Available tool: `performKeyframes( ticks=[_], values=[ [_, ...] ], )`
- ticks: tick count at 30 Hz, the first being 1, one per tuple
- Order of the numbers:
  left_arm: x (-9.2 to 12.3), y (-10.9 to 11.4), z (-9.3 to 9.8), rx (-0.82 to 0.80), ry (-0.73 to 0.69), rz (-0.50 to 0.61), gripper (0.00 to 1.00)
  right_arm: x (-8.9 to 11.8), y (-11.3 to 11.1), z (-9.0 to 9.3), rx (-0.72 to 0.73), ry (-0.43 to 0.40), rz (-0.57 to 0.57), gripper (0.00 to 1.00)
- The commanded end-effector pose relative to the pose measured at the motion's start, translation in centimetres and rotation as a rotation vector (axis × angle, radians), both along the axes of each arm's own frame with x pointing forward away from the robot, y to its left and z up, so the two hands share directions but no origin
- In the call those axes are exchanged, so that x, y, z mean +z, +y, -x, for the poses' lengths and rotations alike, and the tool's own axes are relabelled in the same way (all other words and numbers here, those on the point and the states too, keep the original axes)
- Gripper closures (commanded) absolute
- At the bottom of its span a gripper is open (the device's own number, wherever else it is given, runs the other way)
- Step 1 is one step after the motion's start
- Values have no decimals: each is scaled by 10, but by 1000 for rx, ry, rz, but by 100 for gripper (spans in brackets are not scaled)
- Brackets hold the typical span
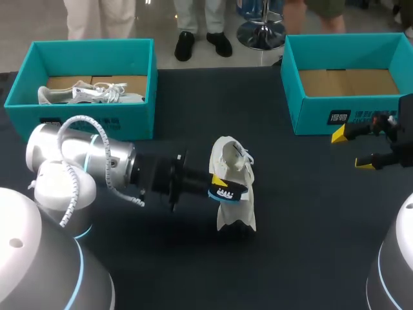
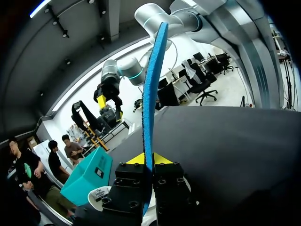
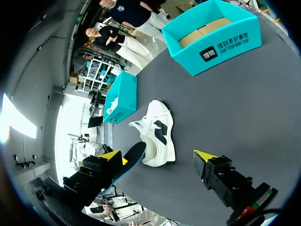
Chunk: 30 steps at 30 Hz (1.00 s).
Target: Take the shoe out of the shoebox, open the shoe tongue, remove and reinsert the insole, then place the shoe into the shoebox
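A white shoe (image 1: 236, 210) lies on the dark table between the two boxes, also visible in the right wrist view (image 3: 159, 134). My left gripper (image 1: 222, 186) hangs over its middle, shut on a blue insole (image 1: 230, 193). In the left wrist view the insole (image 2: 151, 94) rises edge-on from between the yellow tips (image 2: 146, 159), and a bit of the shoe (image 2: 100, 193) shows below them. My right gripper (image 1: 352, 149) hovers by the table's right edge, open and with nothing in it. In its own view the gripper (image 3: 157, 155) faces the shoe from a distance.
A teal shoebox (image 1: 143, 50) at the back left holds another white shoe (image 1: 84, 94). A second teal shoebox (image 1: 293, 97) at the back right shows only its cardboard floor, close to my right gripper.
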<state>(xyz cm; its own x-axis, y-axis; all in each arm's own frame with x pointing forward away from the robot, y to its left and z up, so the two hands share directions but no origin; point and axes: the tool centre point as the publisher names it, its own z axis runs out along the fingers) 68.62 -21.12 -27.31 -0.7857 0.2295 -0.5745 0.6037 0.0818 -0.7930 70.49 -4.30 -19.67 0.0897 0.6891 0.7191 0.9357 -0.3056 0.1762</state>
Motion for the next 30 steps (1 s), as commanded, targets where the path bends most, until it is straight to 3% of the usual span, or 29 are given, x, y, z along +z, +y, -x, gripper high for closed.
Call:
performKeyframes(
  ticks=[1,10,30],
  values=[
    [14,5,6,20,1,18,100,0,1,1,-2,1,2,0],
    [26,1,11,12,7,61,100,0,1,1,-2,1,2,0],
    [1,-7,-3,26,25,37,100,0,1,1,-2,1,2,0]
  ],
)
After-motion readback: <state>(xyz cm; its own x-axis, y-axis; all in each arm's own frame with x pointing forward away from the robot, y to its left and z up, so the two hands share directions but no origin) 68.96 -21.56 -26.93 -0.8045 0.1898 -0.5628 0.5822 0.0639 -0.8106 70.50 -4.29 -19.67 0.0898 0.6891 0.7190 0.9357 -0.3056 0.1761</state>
